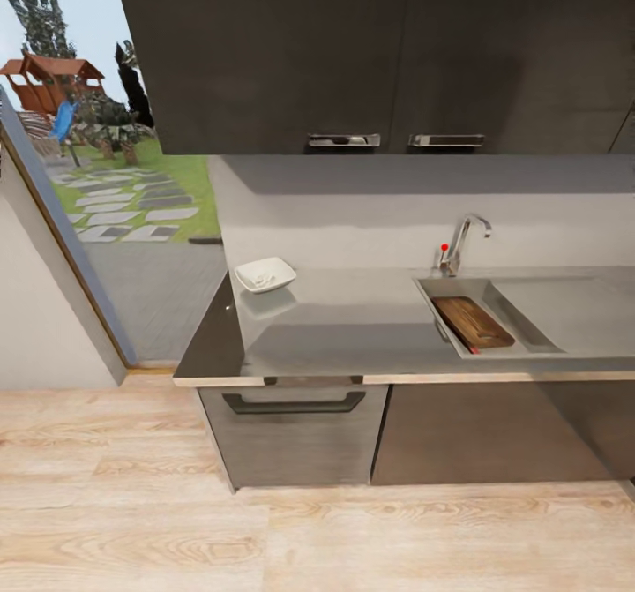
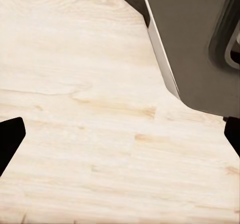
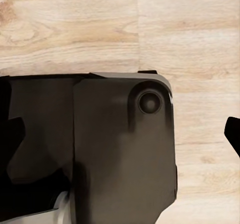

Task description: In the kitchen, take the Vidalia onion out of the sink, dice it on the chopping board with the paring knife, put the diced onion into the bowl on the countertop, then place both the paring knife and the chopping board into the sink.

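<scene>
We are seeing wood floor [image 2: 90,134] under both empty, spread grippers [image 2: 120,139]; chopping board [image 1: 473,322] lying in sink [image 1: 529,310] (stiff, slick; grasp an edge).

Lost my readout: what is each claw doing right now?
Left claw: open, holding nothing, over the floor.
Right claw: open, holding nothing, above the robot's dark base.

dark robot base [image 3: 125,154] | over pale wood floor [image 3: 190,28] | pincer fingertip [image 3: 233,134] at edge
</scene>
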